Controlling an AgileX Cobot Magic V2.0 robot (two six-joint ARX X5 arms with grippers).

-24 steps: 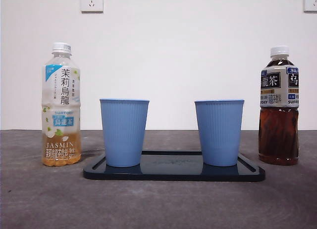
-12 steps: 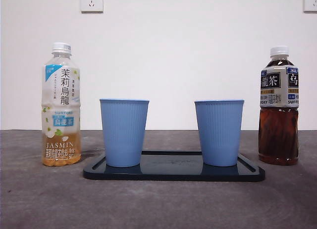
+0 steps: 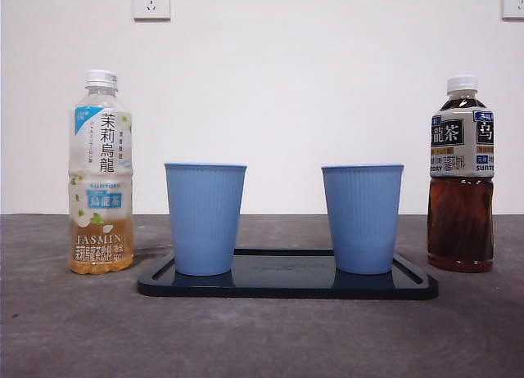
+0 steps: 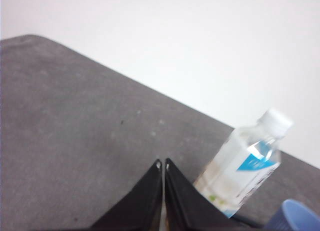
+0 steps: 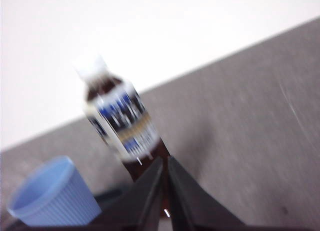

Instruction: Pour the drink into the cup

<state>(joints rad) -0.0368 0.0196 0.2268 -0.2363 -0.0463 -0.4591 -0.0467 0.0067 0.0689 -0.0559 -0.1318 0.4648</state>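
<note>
**Now: two bottles, two cups, one tray**

Count them: two bottles, two blue cups, one dark tray (image 3: pixel 286 290). All of it sits on a gray table (image 3: pixel 262 337) by a white wall (image 3: pixel 286 83), which has two sockets high up.

Both cups stand upright on the tray, well apart. One is the left cup (image 3: pixel 205 218) and one is the right cup (image 3: pixel 362 218). From this low view you cannot see inside them.

A jasmine tea bottle (image 3: pixel 101 173) stands on the table just beside the tray's left end. It has a white cap, and only a little pale yellow drink sits at the bottom. A dark tea bottle (image 3: pixel 462 177) stands by the tray's right end. Its cap is white too, and brown tea fills it nearly to the neck.

Nothing stands between the bottles and the cups.

No arm shows in the front view. The left gripper (image 4: pixel 163 163) has its two black jaws pressed together, holding nothing, near the jasmine tea bottle. The right gripper (image 5: pixel 165 161) is pinched closed too, empty, with the dark tea bottle just behind it.
</note>
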